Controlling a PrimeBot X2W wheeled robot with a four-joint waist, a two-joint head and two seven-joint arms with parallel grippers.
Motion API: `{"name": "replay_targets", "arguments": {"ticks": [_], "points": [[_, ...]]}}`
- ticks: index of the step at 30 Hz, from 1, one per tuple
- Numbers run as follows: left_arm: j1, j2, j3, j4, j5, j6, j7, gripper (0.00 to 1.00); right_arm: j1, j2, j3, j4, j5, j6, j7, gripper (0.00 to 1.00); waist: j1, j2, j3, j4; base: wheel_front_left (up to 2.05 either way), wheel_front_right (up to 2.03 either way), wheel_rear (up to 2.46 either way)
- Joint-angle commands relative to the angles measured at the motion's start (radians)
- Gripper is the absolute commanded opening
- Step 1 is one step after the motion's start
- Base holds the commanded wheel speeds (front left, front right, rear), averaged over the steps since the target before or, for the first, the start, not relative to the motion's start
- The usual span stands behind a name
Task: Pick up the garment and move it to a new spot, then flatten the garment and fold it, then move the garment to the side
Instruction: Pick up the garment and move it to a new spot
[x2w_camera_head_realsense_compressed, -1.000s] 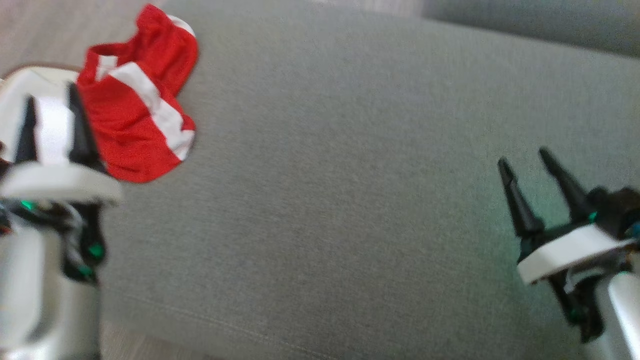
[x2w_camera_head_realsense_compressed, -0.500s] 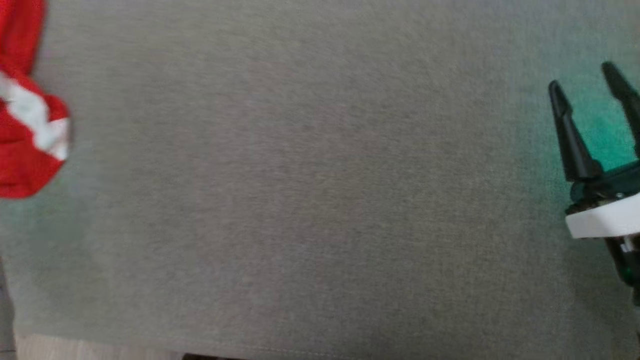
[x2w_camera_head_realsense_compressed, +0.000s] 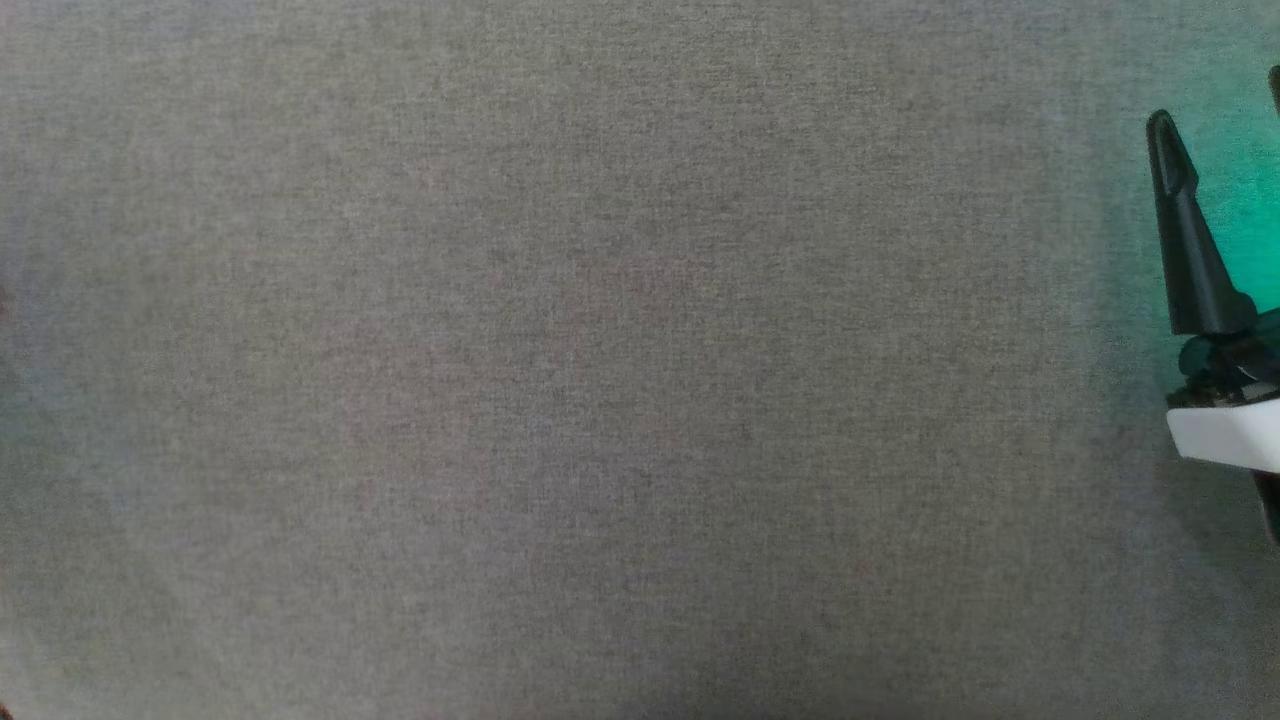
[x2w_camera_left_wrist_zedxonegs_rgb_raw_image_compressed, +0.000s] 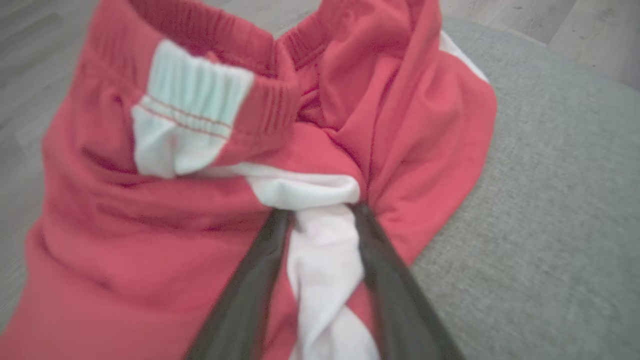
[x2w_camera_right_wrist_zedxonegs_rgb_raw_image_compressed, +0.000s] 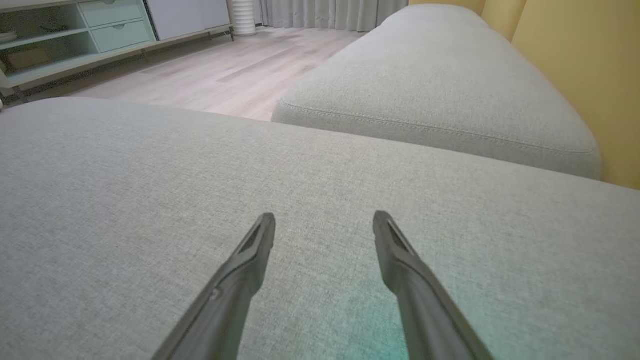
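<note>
The garment is a pair of red shorts with white stripes and an elastic waistband, crumpled at the edge of the grey cushion. My left gripper presses into it, its two dark fingers straddling a bunched fold of the white stripe, which fills the gap between them. I cannot tell whether that fold is clamped. My right gripper hovers open and empty just above the bare cushion. In the head view the right gripper sits at the right edge over the cushion.
A second grey cushion lies beyond a gap, against a yellow wall. Pale wood floor runs to a low cabinet with drawers and curtains. Floor also shows past the garment.
The head camera has swung, so the garment and my left arm have slid out past that view's left edge. The right gripper now sits at the right edge, still open.
</note>
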Motion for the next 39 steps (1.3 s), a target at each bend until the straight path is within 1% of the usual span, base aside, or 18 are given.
{"name": "replay_targets", "arguments": {"ticks": [1, 5, 9, 10, 12, 13, 16, 19, 22, 24, 25, 28, 31, 35, 39], "points": [[0.031, 0.033, 0.016, 0.021, -0.019, -0.004, 0.049, 0.00, 0.018, -0.012, 0.006, -0.027, -0.003, 0.007, -0.007, 1.00, 0.0000, 0.0000, -0.021, -0.001, 0.00, 0.00, 0.00], [0.024, 0.048, 0.014, 0.001, -0.013, -0.024, 0.013, 0.00, 0.014, -0.002, 0.015, -0.003, 0.001, 0.007, -0.016, 1.00, 0.0000, 0.0000, -0.079, 0.003, 0.00, 0.00, 0.00], [0.006, 0.081, 0.001, -0.046, 0.006, -0.063, -0.035, 0.00, 0.010, 0.019, 0.042, 0.039, 0.009, 0.007, -0.029, 1.00, 0.0000, 0.0000, -0.176, 0.003, 0.00, 0.00, 0.00], [0.006, 0.081, 0.001, -0.046, 0.006, -0.063, -0.035, 0.00, 0.010, 0.019, 0.042, 0.039, 0.009, 0.007, -0.029, 1.00, 0.0000, 0.0000, -0.176, 0.003, 0.00, 0.00, 0.00], [-0.008, 0.104, -0.012, -0.088, 0.020, -0.090, -0.058, 0.00, 0.009, 0.034, 0.058, 0.065, 0.013, 0.007, -0.039, 1.00, 0.0000, 0.0000, -0.234, -0.001, 0.00, 0.00, 0.00], [-0.014, 0.123, -0.028, -0.113, 0.036, -0.111, -0.068, 0.00, 0.008, 0.042, 0.067, 0.078, 0.014, 0.007, -0.043, 1.00, 0.0000, 0.0000, -0.262, -0.004, 0.00, 0.00, 0.00], [-0.042, 0.161, -0.068, -0.195, 0.062, -0.158, -0.072, 0.00, 0.011, 0.066, 0.089, 0.117, 0.016, 0.007, -0.058, 1.00, 0.0000, 0.0000, -0.349, -0.017, 0.00, 0.00, 0.00], [-0.083, 0.163, -0.111, -0.291, 0.057, -0.198, -0.048, 0.00, 0.023, 0.095, 0.103, 0.152, 0.018, 0.007, -0.069, 1.00, 0.0000, 0.0000, -0.431, -0.034, 0.00, 0.00, 0.00], [-0.119, 0.161, -0.190, -0.391, 0.086, -0.231, -0.012, 0.00, 0.034, 0.122, 0.115, 0.181, 0.017, 0.007, -0.077, 1.00, 0.0000, 0.0000, -0.500, -0.061, 0.00, 0.00, 0.00], [-0.145, 0.141, -0.247, -0.452, 0.098, -0.247, 0.016, 0.00, 0.032, 0.134, 0.126, 0.196, 0.012, 0.007, -0.082, 1.00, 0.0000, 0.0000, -0.536, -0.087, 0.00, 0.00, 0.00], [-0.157, 0.121, -0.283, -0.483, 0.106, -0.249, 0.031, 0.00, 0.028, 0.140, 0.134, 0.201, 0.012, 0.007, -0.084, 1.00, 0.0000, 0.0000, -0.552, -0.101, 0.00, 0.00, 0.00], [-0.185, 0.041, -0.376, -0.549, 0.102, -0.255, 0.064, 0.00, 0.017, 0.152, 0.149, 0.207, 0.010, 0.007, -0.087, 1.00, 0.0000, 0.0000, -0.578, -0.139, 0.00, 0.00, 0.00], [-0.183, -0.050, -0.456, -0.579, 0.083, -0.261, 0.068, 0.00, 0.011, 0.163, 0.160, 0.212, 0.012, 0.007, -0.087, 1.00, 0.0000, 0.0000, -0.589, -0.178, 0.00, 0.00, 0.00], [-0.128, -0.144, -0.568, -0.571, 0.098, -0.267, 0.038, 0.00, 0.005, 0.176, 0.170, 0.222, 0.018, 0.007, -0.088, 1.00, 0.0000, 0.0000, -0.585, -0.240, 0.00, 0.00, 0.00], [-0.043, -0.217, -0.638, -0.487, 0.114, -0.253, -0.030, 0.00, -0.002, 0.184, 0.178, 0.229, 0.020, 0.007, -0.091, 1.00, 0.0000, 0.0000, -0.566, -0.290, 0.00, 0.00, 0.00]]}}
